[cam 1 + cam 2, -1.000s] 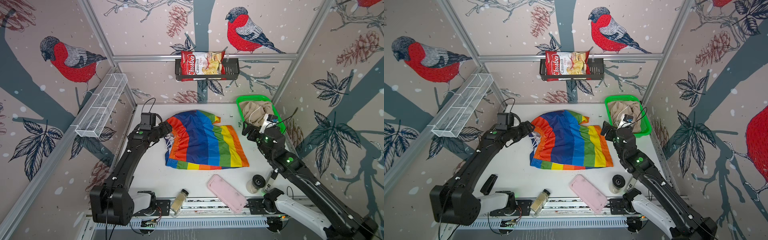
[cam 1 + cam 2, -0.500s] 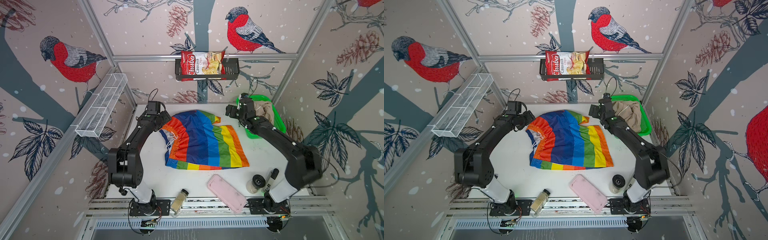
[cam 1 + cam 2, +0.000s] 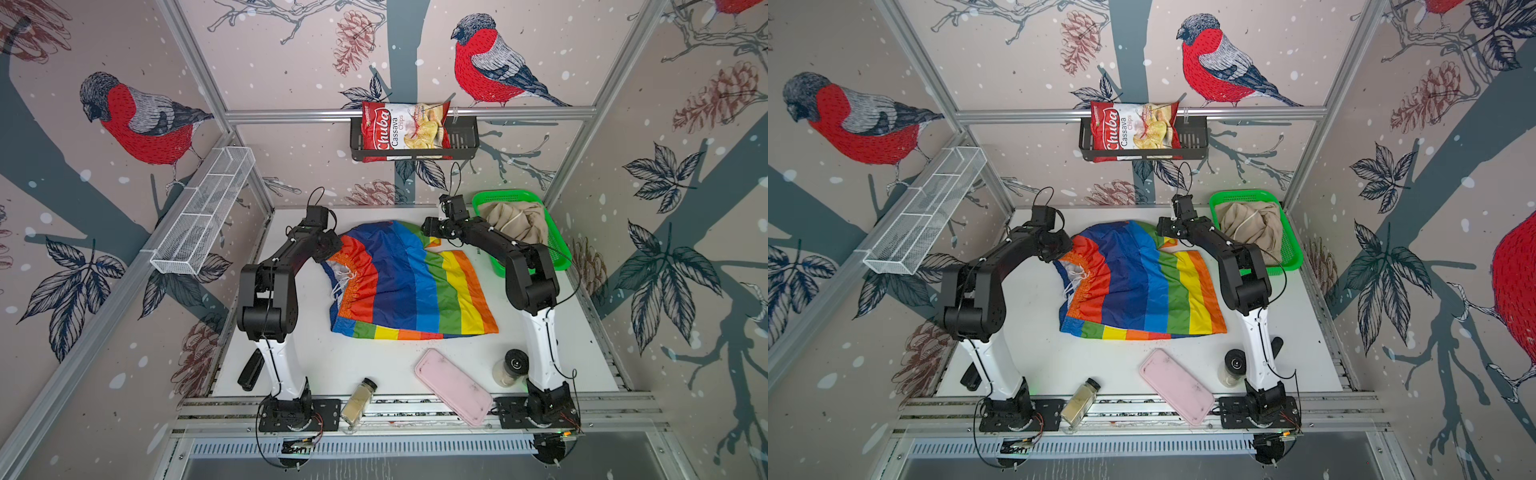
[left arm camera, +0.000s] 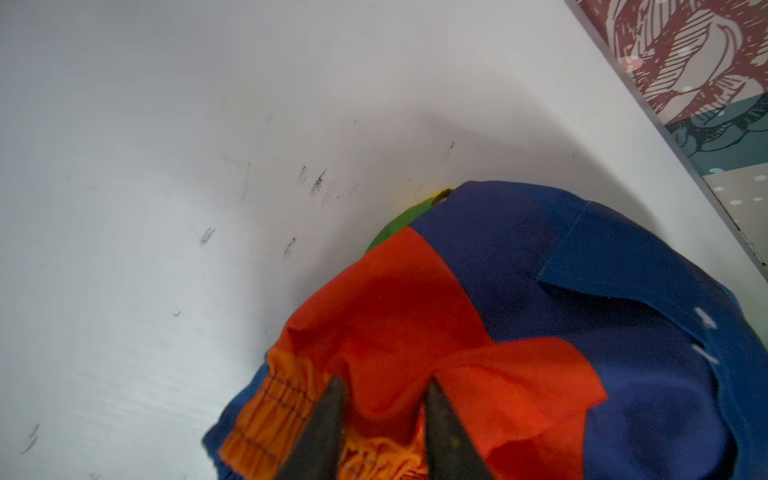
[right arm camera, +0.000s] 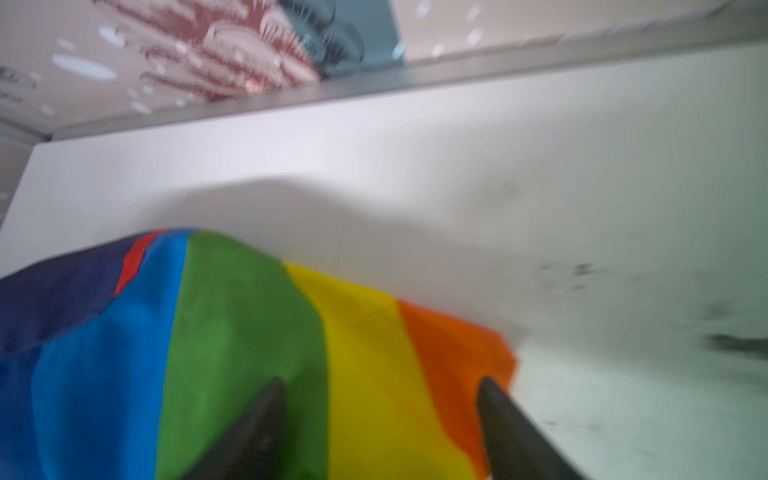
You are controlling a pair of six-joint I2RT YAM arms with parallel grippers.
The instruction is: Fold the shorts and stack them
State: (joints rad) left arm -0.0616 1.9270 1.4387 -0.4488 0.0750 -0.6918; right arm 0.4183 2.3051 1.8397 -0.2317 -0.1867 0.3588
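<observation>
The left gripper (image 4: 382, 386) holds its two dark fingers (image 4: 328, 415) close together on the rainbow shorts (image 3: 407, 286). A raised ridge of orange cloth is pinched between them, right beside the gathered elastic waistband. In both top views this gripper sits at the far left corner of the garment, where the orange panel lifts a little off the white table (image 3: 332, 361).

The right gripper (image 5: 380, 382) stands with its fingers well apart, straddling the green, yellow and orange stripes at the garment's far right corner. The cloth between them lies smooth (that wrist view is blurred, so whether the tips press into the fabric cannot be told).

The rainbow shorts lie spread across the middle of the table. The waistband and white drawstring point toward the left and the striped leg toward the right and the near edge. The far portion is humped up between the two grippers.

The beige shorts (image 3: 517, 222) lie crumpled inside the green basket (image 3: 507, 194) at the far right corner of the table, just behind the right arm.

Along the near edge are a pink case (image 3: 453, 386), a spice jar (image 3: 359, 401) on its side and a black-capped jar (image 3: 509, 368) standing upright. All three are apart from the rainbow shorts.
</observation>
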